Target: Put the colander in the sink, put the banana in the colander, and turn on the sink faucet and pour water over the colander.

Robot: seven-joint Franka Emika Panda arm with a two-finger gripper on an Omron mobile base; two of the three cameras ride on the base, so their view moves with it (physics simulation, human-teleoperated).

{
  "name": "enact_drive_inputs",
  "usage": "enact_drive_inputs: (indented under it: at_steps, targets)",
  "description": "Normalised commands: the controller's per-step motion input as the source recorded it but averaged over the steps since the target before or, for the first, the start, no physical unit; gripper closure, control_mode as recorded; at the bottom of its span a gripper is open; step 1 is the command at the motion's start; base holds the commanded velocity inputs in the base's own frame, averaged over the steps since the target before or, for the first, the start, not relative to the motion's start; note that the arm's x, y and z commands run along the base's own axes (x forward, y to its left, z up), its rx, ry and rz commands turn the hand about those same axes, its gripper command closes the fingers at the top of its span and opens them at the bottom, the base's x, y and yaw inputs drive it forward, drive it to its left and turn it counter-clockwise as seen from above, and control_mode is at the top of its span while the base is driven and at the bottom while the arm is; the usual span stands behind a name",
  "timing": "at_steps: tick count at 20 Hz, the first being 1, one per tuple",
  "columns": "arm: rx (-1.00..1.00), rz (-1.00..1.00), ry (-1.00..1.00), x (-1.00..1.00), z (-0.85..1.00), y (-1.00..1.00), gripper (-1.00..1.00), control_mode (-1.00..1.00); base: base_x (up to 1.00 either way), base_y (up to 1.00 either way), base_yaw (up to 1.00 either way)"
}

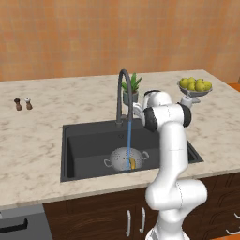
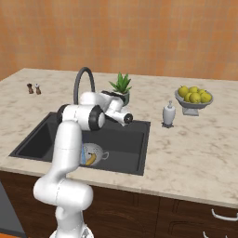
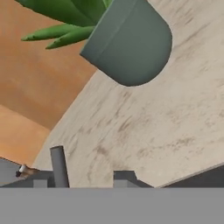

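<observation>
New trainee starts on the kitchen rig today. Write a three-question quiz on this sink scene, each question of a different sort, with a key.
1. True or false: water runs from the tall dark grey gooseneck faucet onto the perforated silver-grey metal colander.
2. Where does the small curved yellow banana lie?
A. on the marble counter
B. inside the colander
C. in the footed glass fruit bowl
3. Fill in: the colander stands in the rectangular matte black ____.

Key:
1. True; a blue stream falls onto it.
2. B
3. sink
</observation>
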Motion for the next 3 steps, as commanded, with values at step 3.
enact_drive_inputs:
  at_steps: [3]
  targets:
    - [0.00,0.00,0.00,-0.17,0.00,-0.23,1.00,-1.00,0.00,0.00,0.00]
